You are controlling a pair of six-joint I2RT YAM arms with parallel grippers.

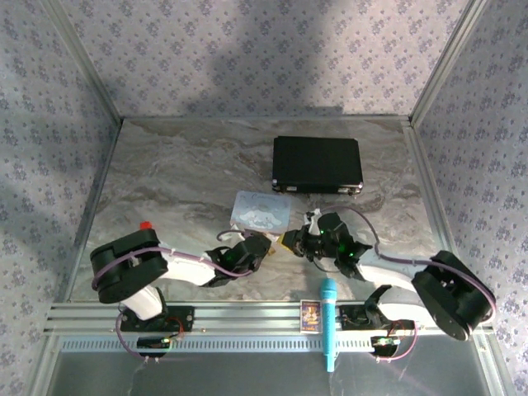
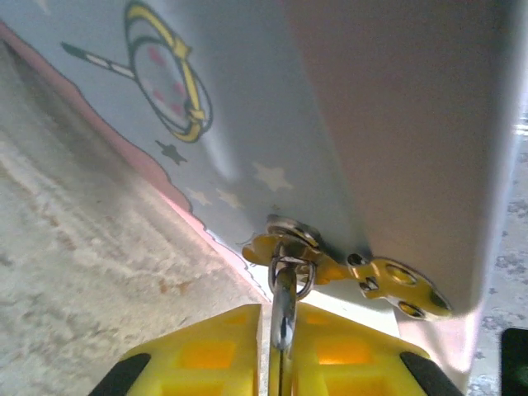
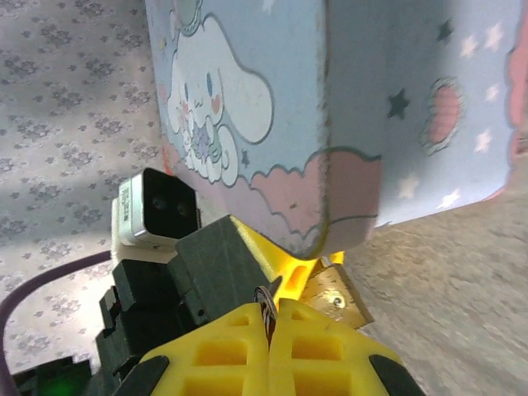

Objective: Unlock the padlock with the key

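the little brass padlock [image 3: 334, 303] hangs under the corner of the cartoon tin [image 3: 247, 107], just beside the right gripper [image 3: 271, 320]. that gripper's fingers are pressed together, and a small wire ring [image 3: 264, 300] pokes out from between them. i cannot see a key blade, so i cannot tell if the key is lined up. the left gripper [image 2: 280, 330] is on the other side, its fingers squeezed on a thin silver metal piece [image 2: 283, 301] that runs up to the tin's gold clasp [image 2: 289, 246]. everything is tiny and packed tight. i think a small twist could make the ring slip out of the pinch, or the lock could swing away. if either arm pulls hard, the light tin could slide or tip on the marble table [image 1: 165, 181], and the two grippers could bump.
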